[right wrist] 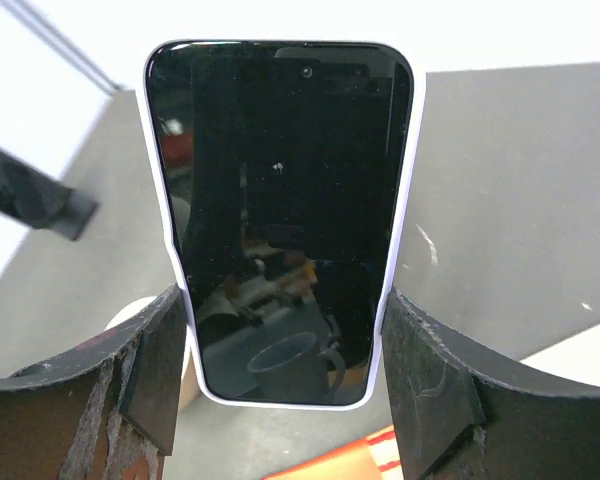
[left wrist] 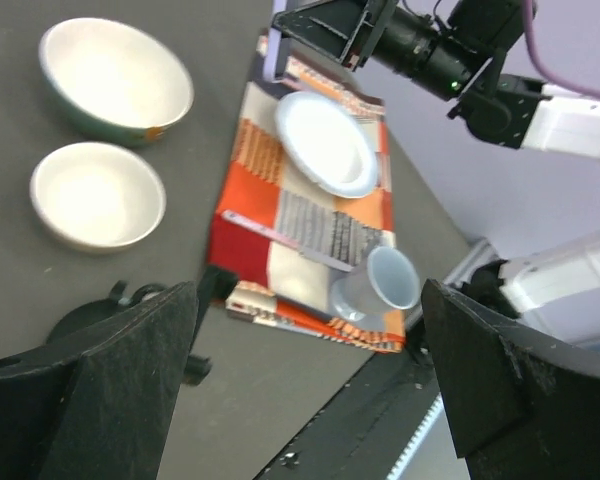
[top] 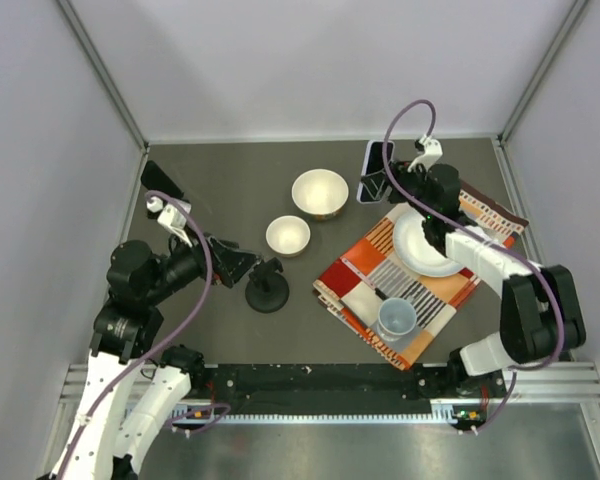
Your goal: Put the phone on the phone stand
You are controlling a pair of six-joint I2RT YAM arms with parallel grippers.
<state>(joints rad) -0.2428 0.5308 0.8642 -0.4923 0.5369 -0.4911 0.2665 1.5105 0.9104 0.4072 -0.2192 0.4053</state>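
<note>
A matte dark table point(top: 220, 190) carries a round-based black phone stand point(top: 268, 288) toward its front edge. Near the far edge, the glossy, round-cornered phone point(right wrist: 280, 200) in a pale case is pinched by its long sides between the rough black pads of the right gripper point(right wrist: 280, 365). The left gripper point(left wrist: 310, 390) gapes wide beside the stand.

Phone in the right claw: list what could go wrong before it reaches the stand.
1. The right claw pinches the phone only by its side edges, so it may slip or twist in transit.
2. The large bowl and small bowl lie between it and the phone stand; a low carry could clip them.
3. The open left claw sits right beside the stand, so the arms may collide there.
</note>
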